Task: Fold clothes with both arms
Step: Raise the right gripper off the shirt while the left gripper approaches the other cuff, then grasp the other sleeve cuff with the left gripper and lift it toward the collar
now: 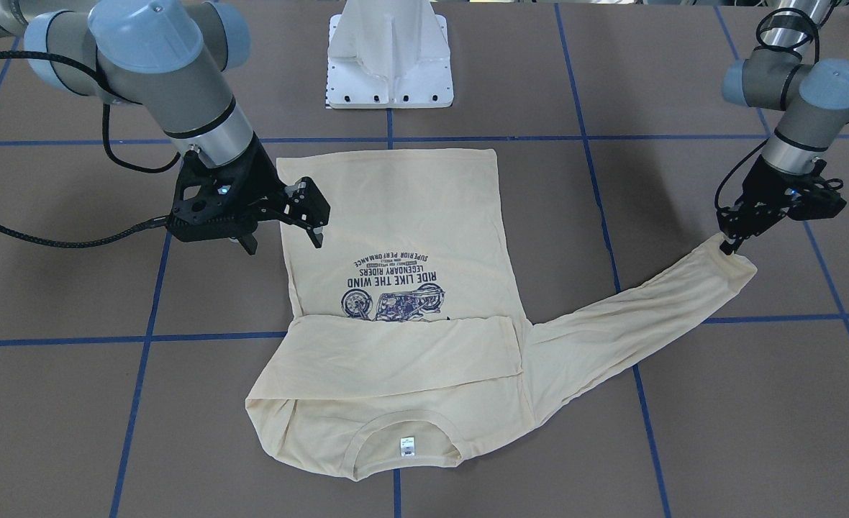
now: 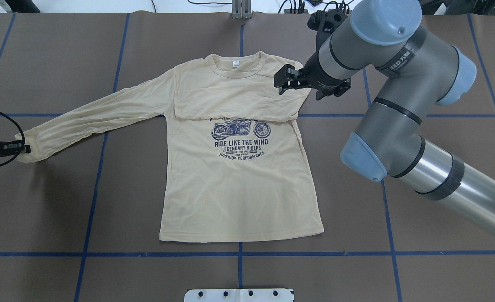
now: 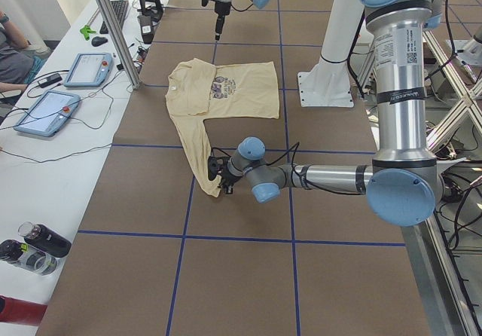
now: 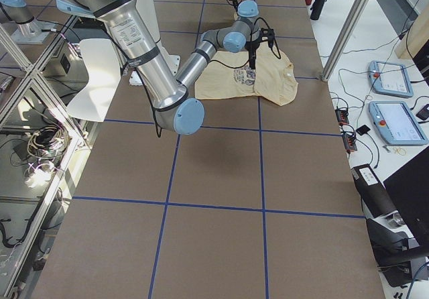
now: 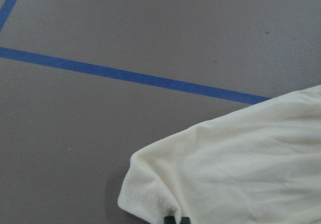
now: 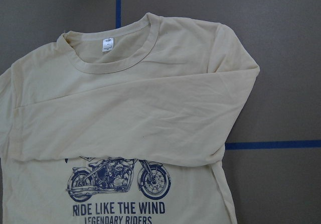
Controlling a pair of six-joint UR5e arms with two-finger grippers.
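The shirt [image 2: 239, 188] is held at one spot only. The left gripper [image 1: 728, 243] is closed on the very edge of the cuff [image 5: 145, 194], and in the wrist view only its fingertips [image 5: 170, 220] show at the cloth's rim. That bite looks thin, so my first worry is a slip. If the lift or swing is fast, the cuff could pull free and the left sleeve [image 2: 96, 119] would drop crumpled, short of the body.

From the cuff, this sleeve runs straight over the worktop [image 2: 54, 209] to the body, reaching well out to the robot's left. It has to travel across the chest. If it is pulled low, it would likely drag on the worktop and tug the body askew. The body lies flat and face up in the middle, with the collar [image 2: 247, 72] on the side away from the robot.

The right sleeve [image 2: 230, 102] is already folded across the chest and covers the top of the print [image 2: 241, 142]. Nothing pins it. The right gripper [image 1: 284, 241] hangs open above that side of the shirt, touching no cloth that I can see, so any tug could shift this fold.

Last, the right arm [image 2: 398, 105] sits over the place where the left sleeve should land. Unless it clears or the paths are kept apart, the two grippers could meet there.
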